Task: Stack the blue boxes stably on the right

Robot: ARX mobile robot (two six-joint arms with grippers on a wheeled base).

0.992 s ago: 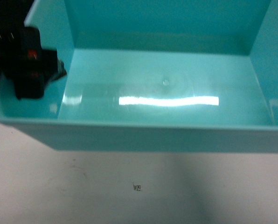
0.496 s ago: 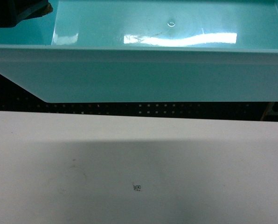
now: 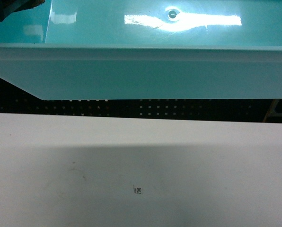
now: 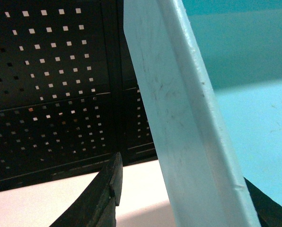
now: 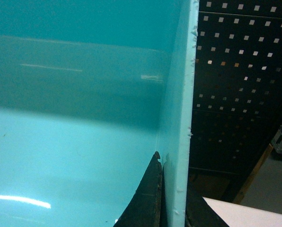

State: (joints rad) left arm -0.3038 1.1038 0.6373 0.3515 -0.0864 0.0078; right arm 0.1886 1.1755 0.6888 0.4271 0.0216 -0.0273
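Note:
One blue box [image 3: 145, 71], a glossy turquoise tub, hangs level above the white table and fills the top of the head view. Its left wall [image 4: 179, 118] stands between the jaws of my left gripper [image 4: 181, 170]. The outer finger [image 4: 108, 189] is apart from the wall with table showing in the gap, and the inner finger [image 4: 268, 208] lies against the inside. A dark part of that gripper [image 3: 13, 7] shows at top left. My right gripper [image 5: 176, 175] is shut on the tub's right wall [image 5: 183, 94], one finger [image 5: 148, 198] inside and one outside.
The white table [image 3: 202, 179] lies below the tub, with a small printed marker [image 3: 138, 190] near the middle. A black perforated panel [image 3: 155, 109] stands behind the table's far edge. A wooden edge [image 3: 273, 106] shows at far right.
The tub has risen well off the table and levelled out. Its inside filled the view a second ago. Now mostly its near wall and rim show, with the panel visible beneath.

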